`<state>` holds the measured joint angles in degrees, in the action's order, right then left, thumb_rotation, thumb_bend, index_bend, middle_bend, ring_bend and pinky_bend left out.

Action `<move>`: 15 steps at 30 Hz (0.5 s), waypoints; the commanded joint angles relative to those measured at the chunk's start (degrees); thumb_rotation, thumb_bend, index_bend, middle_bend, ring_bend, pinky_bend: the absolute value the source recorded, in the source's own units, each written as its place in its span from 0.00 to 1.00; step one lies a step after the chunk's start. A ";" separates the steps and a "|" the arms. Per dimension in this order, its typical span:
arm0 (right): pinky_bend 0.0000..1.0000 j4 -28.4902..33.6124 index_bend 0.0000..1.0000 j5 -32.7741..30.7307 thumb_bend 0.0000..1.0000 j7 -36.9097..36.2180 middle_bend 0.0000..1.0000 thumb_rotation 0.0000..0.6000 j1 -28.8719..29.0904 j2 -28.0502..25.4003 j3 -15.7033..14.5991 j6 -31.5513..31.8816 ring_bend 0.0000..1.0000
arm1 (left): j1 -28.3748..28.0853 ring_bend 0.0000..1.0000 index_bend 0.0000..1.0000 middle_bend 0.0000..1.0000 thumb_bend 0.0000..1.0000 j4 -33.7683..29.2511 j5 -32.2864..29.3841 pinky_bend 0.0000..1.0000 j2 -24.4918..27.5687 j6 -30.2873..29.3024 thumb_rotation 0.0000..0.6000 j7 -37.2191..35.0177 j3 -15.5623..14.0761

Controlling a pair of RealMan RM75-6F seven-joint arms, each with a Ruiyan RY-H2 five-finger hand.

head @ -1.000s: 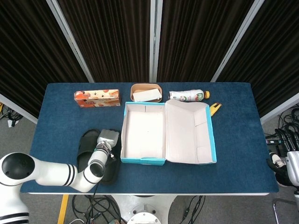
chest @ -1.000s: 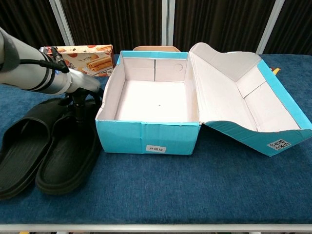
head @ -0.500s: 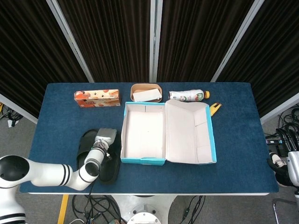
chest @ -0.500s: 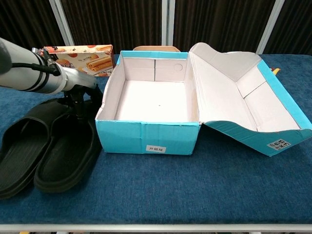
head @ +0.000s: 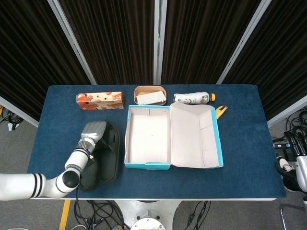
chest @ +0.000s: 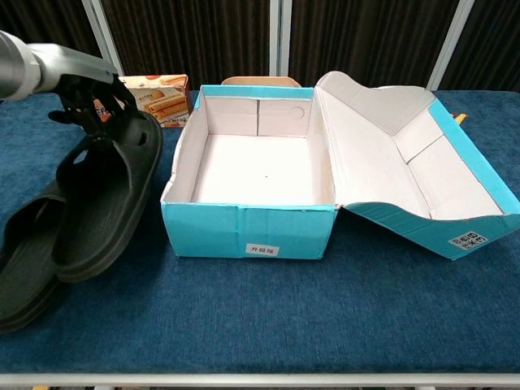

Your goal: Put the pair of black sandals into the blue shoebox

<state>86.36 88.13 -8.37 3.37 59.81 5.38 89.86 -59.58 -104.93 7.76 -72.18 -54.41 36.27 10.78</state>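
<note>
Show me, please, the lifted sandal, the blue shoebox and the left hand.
lifted sandal (chest: 101, 203), chest view, sole.
blue shoebox (chest: 244, 230), chest view, front wall.
left hand (chest: 85, 101), chest view, fingers at the strap.

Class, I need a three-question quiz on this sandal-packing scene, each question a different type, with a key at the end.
1. True or false: the shoebox already holds a sandal.
2. Which hand grips the raised sandal? A) left hand B) right hand C) neither
3. Fill in: the other sandal lies flat on the ____.

Key: 1 false, the box is open and holds nothing. 2 A, it lifts one end while the other end stays low. 3 table.
</note>
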 commanded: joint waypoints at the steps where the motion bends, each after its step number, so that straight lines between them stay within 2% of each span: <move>1: 0.06 0.06 0.01 0.03 0.11 0.09 0.10 1.00 0.05 -0.03 0.08 0.05 0.00 | 3.66 0.87 0.48 0.51 0.09 -2.19 4.14 0.88 3.80 -0.41 1.00 -5.29 1.19; 4: 0.06 0.30 0.01 0.14 0.11 0.41 0.10 1.00 0.11 -0.13 0.16 0.18 0.00 | 6.80 0.87 0.48 0.51 0.09 -1.94 9.20 0.88 5.16 -0.67 1.00 -11.90 3.43; 7: 0.06 0.76 0.01 0.36 0.11 1.05 0.10 1.00 0.19 -0.31 0.25 0.37 0.00 | 10.19 0.85 0.48 0.51 0.09 -0.53 16.48 0.87 3.71 -0.22 1.00 -21.33 6.92; 10: 0.06 1.68 0.01 0.54 0.11 2.00 0.10 1.00 0.20 -0.95 0.55 0.90 0.00 | 12.13 0.81 0.48 0.50 0.08 1.87 25.00 0.86 1.04 3.67 1.00 -30.68 9.93; 15: 0.06 3.56 0.01 0.68 0.11 3.68 0.10 1.00 0.08 -2.26 0.93 1.63 0.00 | 10.64 0.73 0.48 0.50 0.07 9.22 33.73 0.83 -4.81 11.07 1.00 -40.98 13.69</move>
<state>89.63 88.76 -4.97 3.49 57.81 6.23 91.35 -49.27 -100.91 36.08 -72.68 -48.34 1.62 20.89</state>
